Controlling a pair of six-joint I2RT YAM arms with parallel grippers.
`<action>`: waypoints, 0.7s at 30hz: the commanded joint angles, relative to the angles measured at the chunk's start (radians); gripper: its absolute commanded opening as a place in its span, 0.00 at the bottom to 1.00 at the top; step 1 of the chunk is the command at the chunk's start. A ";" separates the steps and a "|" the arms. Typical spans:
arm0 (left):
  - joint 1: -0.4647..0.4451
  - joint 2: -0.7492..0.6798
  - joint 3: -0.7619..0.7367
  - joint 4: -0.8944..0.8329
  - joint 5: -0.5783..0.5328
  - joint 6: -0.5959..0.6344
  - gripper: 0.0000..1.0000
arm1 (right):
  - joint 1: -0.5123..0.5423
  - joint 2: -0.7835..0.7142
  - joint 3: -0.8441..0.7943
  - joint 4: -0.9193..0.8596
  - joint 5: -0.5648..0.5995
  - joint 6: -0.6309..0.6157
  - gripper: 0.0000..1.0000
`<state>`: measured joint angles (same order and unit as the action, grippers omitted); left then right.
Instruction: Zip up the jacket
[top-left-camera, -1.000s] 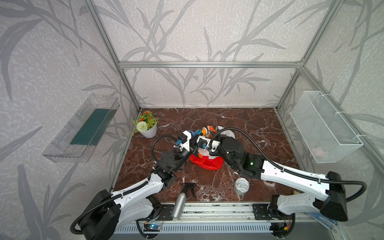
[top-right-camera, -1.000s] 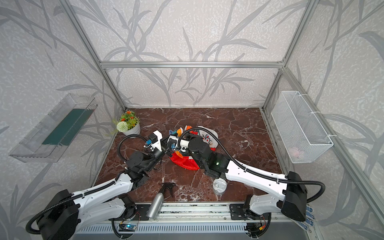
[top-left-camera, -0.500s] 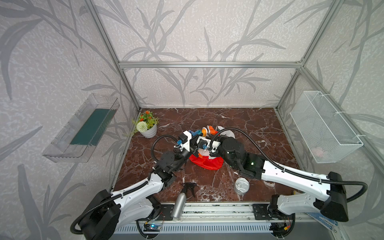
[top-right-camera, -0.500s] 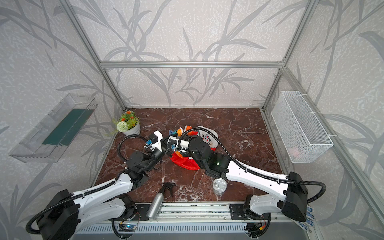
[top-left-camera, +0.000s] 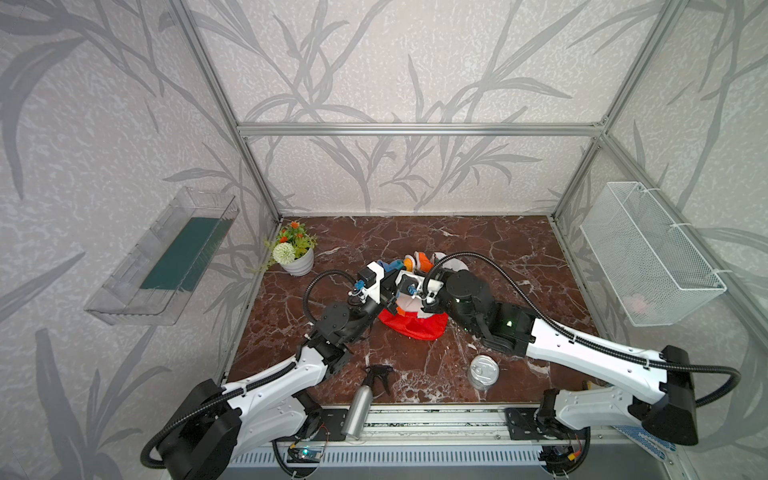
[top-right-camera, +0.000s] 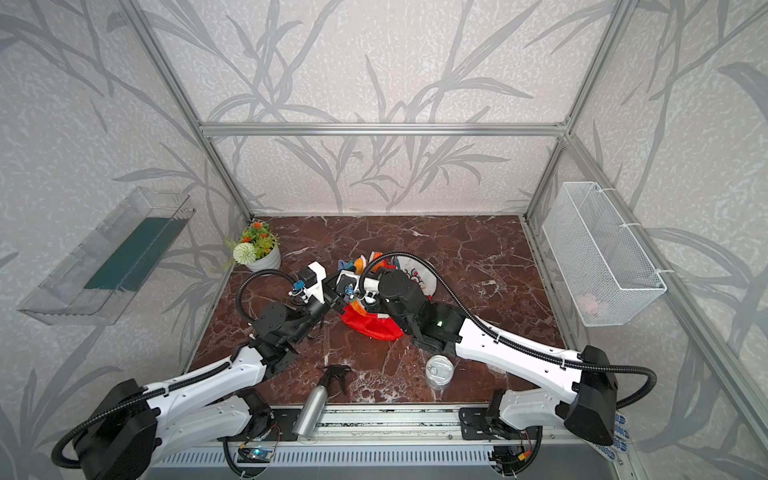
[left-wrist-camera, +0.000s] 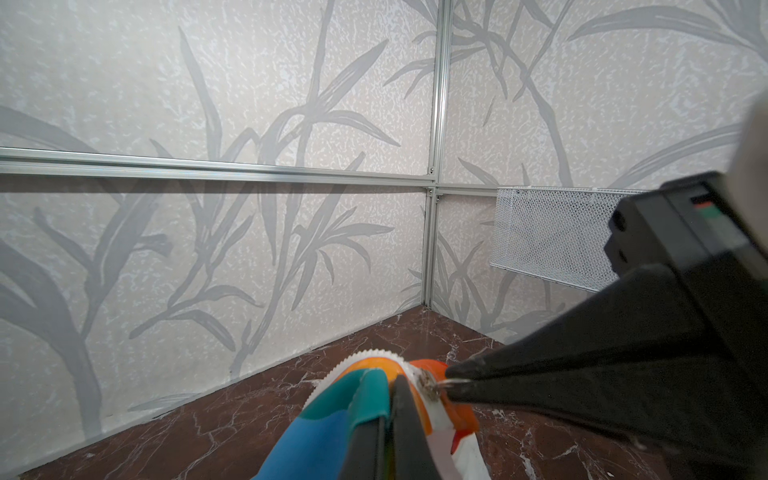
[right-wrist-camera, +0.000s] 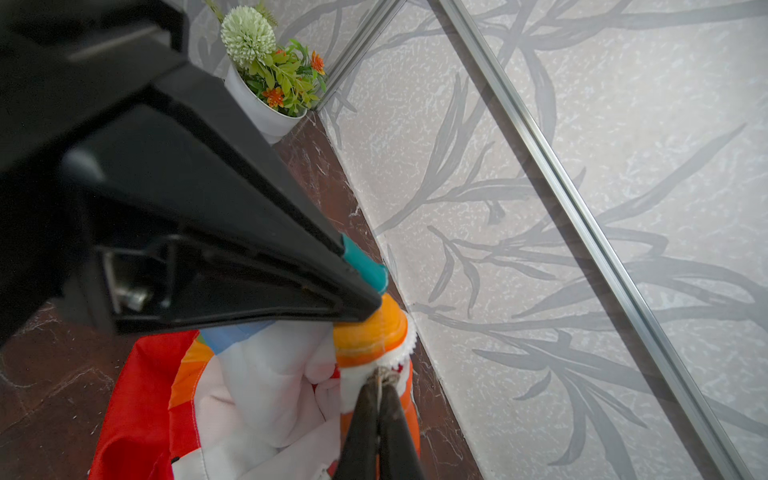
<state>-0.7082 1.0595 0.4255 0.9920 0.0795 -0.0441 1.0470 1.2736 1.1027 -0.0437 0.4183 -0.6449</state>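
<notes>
Little has shifted since a second ago: nothing has travelled, and only the right gripper (right-wrist-camera: 380, 384) has drawn its jaws together. Starting from the left, the left gripper (left-wrist-camera: 388, 390) is pressed tight on a teal fold of the jacket (top-left-camera: 415, 325), just beside the white zipper teeth (left-wrist-camera: 365, 354). The jacket itself sits bunched in the middle of the marble table (top-left-camera: 478, 249), with its red hood (top-right-camera: 370, 324) slumped on the stone and the striped upper part lifted between the two grippers. On the right, the right gripper pinches the small metal zipper pull (left-wrist-camera: 432, 384) at its very tips. To my eye the cloth is thin, light and limp. It will likely fold and follow any tug rather than resist, so the zipper should only run if the left hold pulls the tape taut against the draw. The pull looks tiny, hard and slick, easy to lose from a tip grip. I would take it squarely and draw along the line of the teeth, not sideways.
</notes>
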 joint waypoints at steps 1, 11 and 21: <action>-0.005 -0.027 0.004 -0.001 0.012 0.012 0.00 | -0.014 -0.040 0.031 -0.022 -0.026 0.044 0.00; -0.007 -0.070 -0.011 -0.073 -0.014 0.015 0.00 | -0.093 0.002 0.123 -0.146 -0.185 0.176 0.00; -0.006 -0.133 -0.051 -0.155 -0.009 0.031 0.00 | -0.143 0.047 0.187 -0.240 -0.219 0.254 0.00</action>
<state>-0.7136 0.9672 0.3992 0.8749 0.0784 -0.0319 0.9310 1.3064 1.2320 -0.2390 0.1734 -0.4366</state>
